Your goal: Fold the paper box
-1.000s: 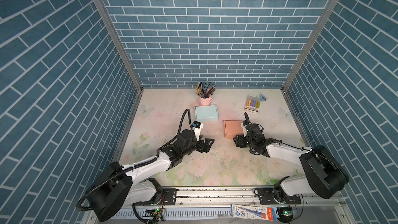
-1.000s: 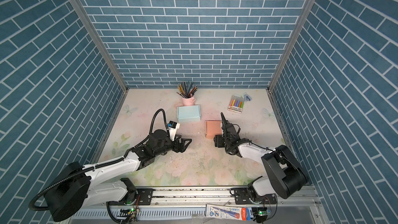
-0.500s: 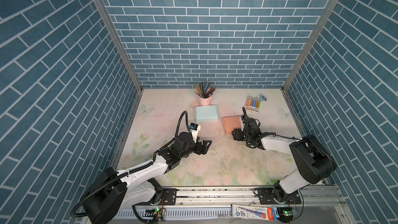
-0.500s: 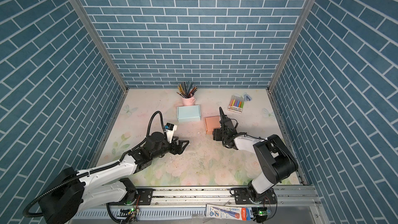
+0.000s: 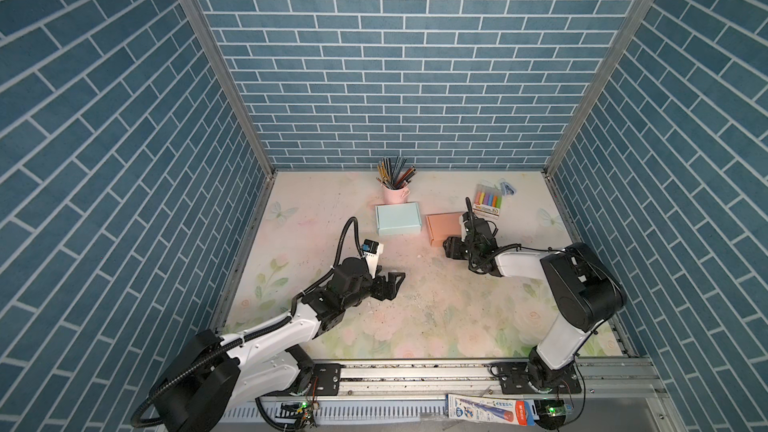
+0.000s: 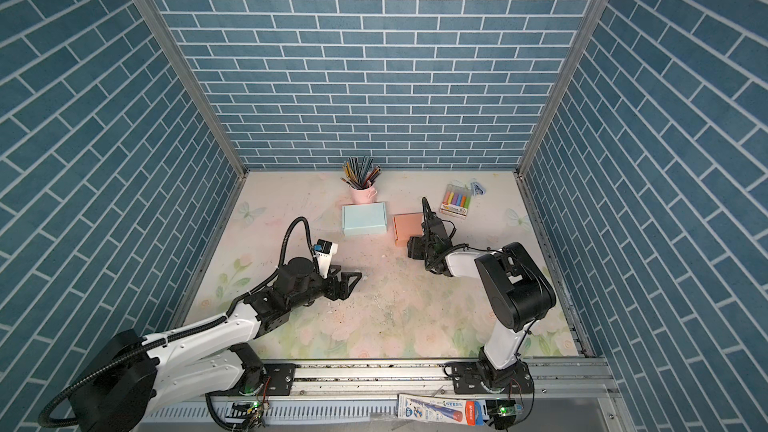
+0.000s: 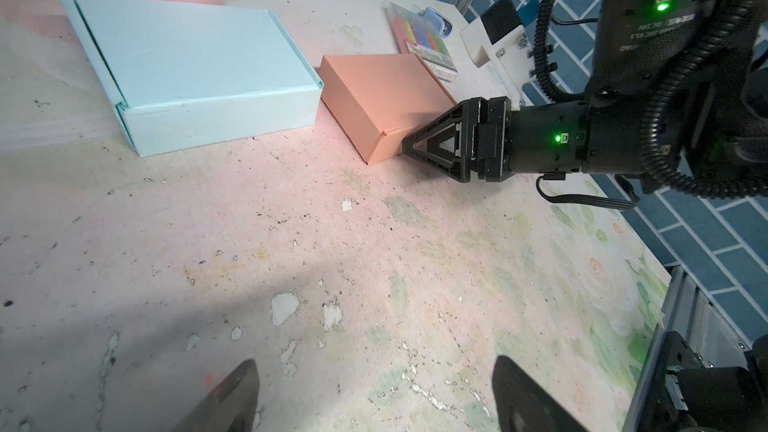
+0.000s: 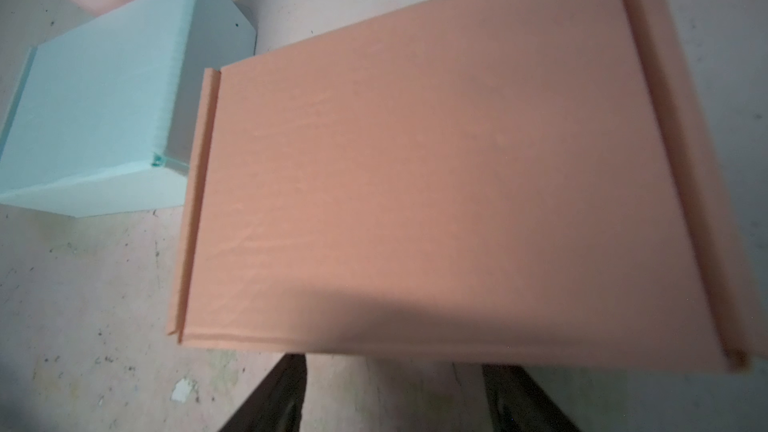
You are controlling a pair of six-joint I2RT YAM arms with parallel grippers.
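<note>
The salmon paper box [image 5: 444, 227] [image 6: 408, 227] lies closed and flat on the floral mat in both top views. My right gripper [image 5: 448, 244] [image 6: 412, 248] stands low at the box's near side, open. In the right wrist view the box [image 8: 415, 168] fills the frame, and the right gripper [image 8: 395, 363] has its tips at the front edge with nothing between them. The left wrist view shows one right fingertip [image 7: 409, 145] against the front face of the box [image 7: 374, 89]. My left gripper [image 5: 395, 280] [image 7: 374, 367] hovers wide open over bare mat, well apart from the box.
A closed light blue box [image 5: 398, 219] sits just left of the salmon one, almost touching it. Behind it stands a pink cup of pencils [image 5: 395, 191]. A marker pack [image 5: 489, 201] and a blue clip [image 5: 507, 189] lie at the back right. Brick walls enclose the mat.
The right gripper has moved toward the back wall, and the salmon box has slid back with it, closer to the light blue box. The left gripper has drawn back slightly.
</note>
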